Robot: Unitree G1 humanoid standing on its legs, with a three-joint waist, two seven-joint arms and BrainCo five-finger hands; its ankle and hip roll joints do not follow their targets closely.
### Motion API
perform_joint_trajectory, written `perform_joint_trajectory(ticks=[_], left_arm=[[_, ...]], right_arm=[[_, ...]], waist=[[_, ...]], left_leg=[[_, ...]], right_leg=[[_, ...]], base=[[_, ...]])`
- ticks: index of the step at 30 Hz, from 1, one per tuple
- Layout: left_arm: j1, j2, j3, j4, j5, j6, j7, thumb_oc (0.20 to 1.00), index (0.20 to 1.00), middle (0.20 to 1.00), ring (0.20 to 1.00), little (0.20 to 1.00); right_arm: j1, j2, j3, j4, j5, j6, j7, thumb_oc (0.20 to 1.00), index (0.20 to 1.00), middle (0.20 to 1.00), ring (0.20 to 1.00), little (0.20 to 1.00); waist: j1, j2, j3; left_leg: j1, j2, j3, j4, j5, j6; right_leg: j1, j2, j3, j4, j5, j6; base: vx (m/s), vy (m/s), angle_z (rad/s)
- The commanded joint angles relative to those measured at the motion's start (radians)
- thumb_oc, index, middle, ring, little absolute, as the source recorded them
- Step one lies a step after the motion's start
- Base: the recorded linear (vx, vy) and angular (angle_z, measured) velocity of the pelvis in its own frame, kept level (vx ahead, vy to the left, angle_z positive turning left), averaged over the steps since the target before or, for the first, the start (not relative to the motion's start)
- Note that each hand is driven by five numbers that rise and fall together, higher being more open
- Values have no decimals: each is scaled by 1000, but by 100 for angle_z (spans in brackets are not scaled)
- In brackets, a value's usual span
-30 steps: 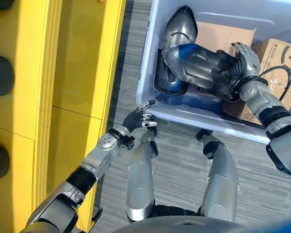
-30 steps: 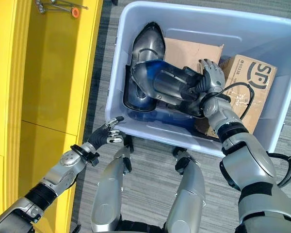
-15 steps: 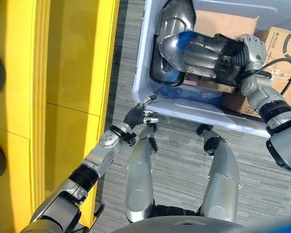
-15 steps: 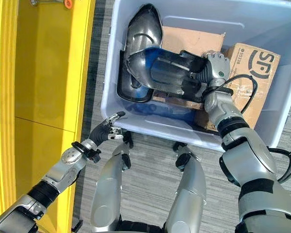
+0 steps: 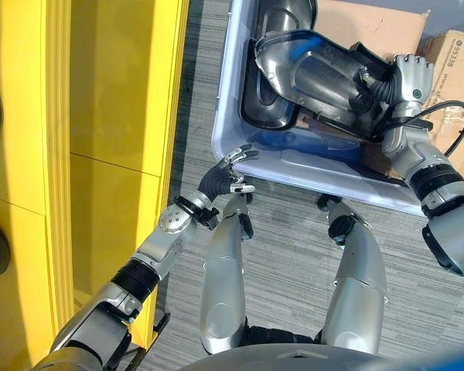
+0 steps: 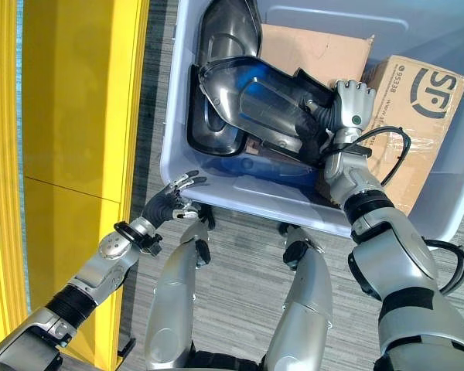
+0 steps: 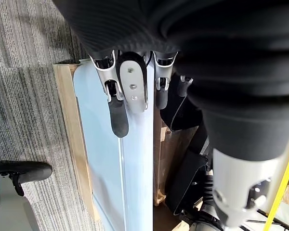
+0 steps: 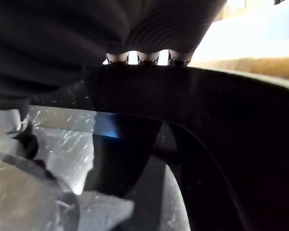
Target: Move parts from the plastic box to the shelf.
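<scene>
Left eye view: the right hand (image 5: 408,77) grips the near end of a dark, glossy moulded part (image 5: 317,73), fingers curled round its edge, and holds it tilted above the inside of the plastic box (image 5: 240,151). The right wrist view shows that hand's fingers hooked over the part's black rim.

The left hand (image 5: 226,174) hangs outside the box, just beside its near wall, fingers loosely straight and holding nothing; the left wrist view shows the fingertips (image 7: 118,118) close to the pale box wall (image 7: 103,159), though contact cannot be confirmed. The yellow shelf (image 5: 116,116) stands to the robot's left, well apart from the lifted part.

Judging by its look, the part is a stiff, hollow shell: probably light for its bulk, but long, so it would tend to swing about a grip at one end. Its shiny surface looks slippery and easy to scratch. The rim or a ridged edge seems the safest hold, and a second hand under the far end would steady it.

Counted: one part in the hand, one more dark shell (image 6: 216,127) lying in the box beneath it, and two cardboard boxes (image 6: 414,100) at the far side of the box. Anything under them is hidden.
</scene>
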Motion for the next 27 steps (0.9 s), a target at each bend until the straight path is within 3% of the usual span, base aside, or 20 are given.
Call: perform_joint_trajectory(ticks=[1,14,20,27], left_arm=[[-4,-35,-8,69,28,19,24,1000,1000,1000,1000,1000],[63,-30,32,38,49,44,15,1000,1000,1000,1000,1000],[105,-17,46,26,59,56,5,1000,1000,1000,1000,1000],[158,-1,64,13,54,79,-13,1000,1000,1000,1000,1000]], right_arm=[[85,17,19,56,-2,11,10,200,200,200,200,200],[146,58,-95,-81,172,-165,-124,200,200,200,200,200],[134,48,-158,-159,192,-197,-121,200,200,200,200,200],[110,32,-240,-226,250,-187,-60,200,200,200,200,200]], waist=[[11,20,-19],[0,9,-19],[-6,4,-19],[-7,-6,-19]], left_leg=[[-57,64,67,73,-70,-63],[71,41,61,43,-77,-47],[170,32,66,27,-85,-38],[322,15,83,-3,-96,-26]], right_leg=[[13,-19,30,10,-33,132],[127,9,48,-21,-42,129],[214,22,60,-35,-54,128],[350,34,63,-47,-81,130]], base=[[0,0,0],[0,0,0],[26,22,-5],[65,41,-9]])
